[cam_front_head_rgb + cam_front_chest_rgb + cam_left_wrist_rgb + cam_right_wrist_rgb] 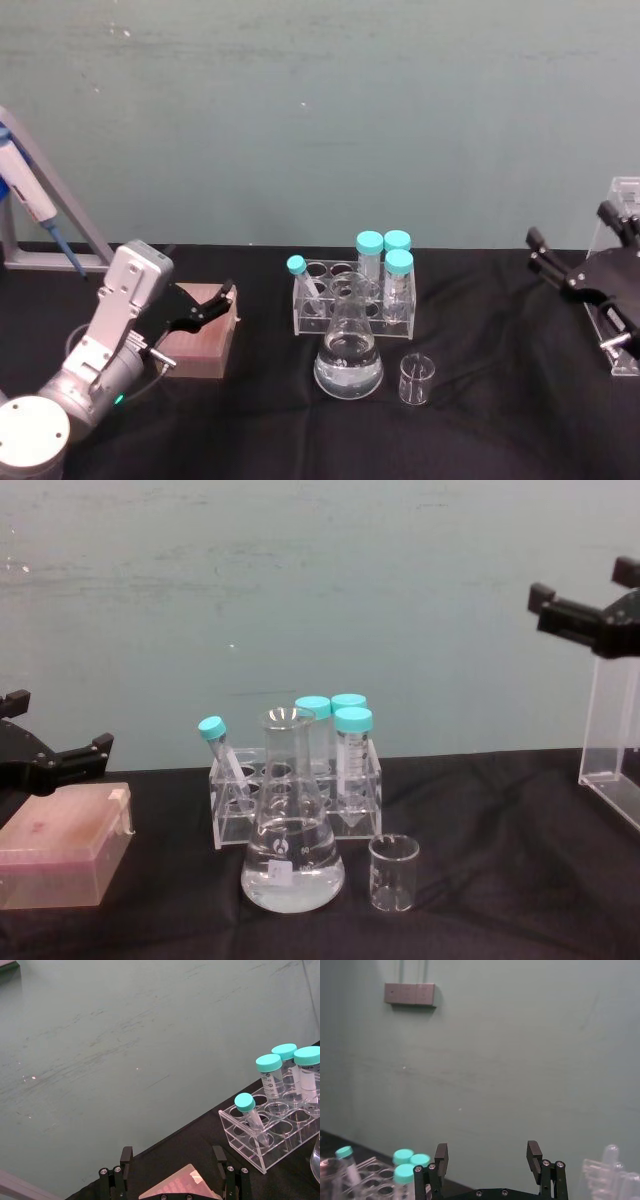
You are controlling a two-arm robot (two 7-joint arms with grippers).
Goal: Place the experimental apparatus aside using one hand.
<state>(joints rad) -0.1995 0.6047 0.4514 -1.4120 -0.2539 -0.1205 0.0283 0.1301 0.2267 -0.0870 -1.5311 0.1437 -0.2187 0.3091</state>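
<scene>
Broadly, a black bench (500,430) carries everything, with a green wall behind it. The left claw (205,303), black on a thick silver wrist, hangs spread open just above a pink box (205,345). In the left wrist view the box's top (180,1187) lies below and between its fingers (126,1157). In the chest view the left claw (60,760) sits slightly above the box (60,855), apart from it.

The right claw (572,235), all black, is held up in the air with its jaws also released and nothing between them; the right wrist view shows the right claw (487,1152) against bare wall. Just beyond it on its outer side stands the clear acrylic stand (610,730).

Between the two claws, well apart from both, sits a clear tube rack (330,310) holding four teal-capped tubes (399,275); one of them leans towards the left claw. On the robot's side of the rack stands the conical flask (348,355), upright with clear liquid in its base. The small beaker (417,380) stands just beside the flask, on the right claw's side.
</scene>
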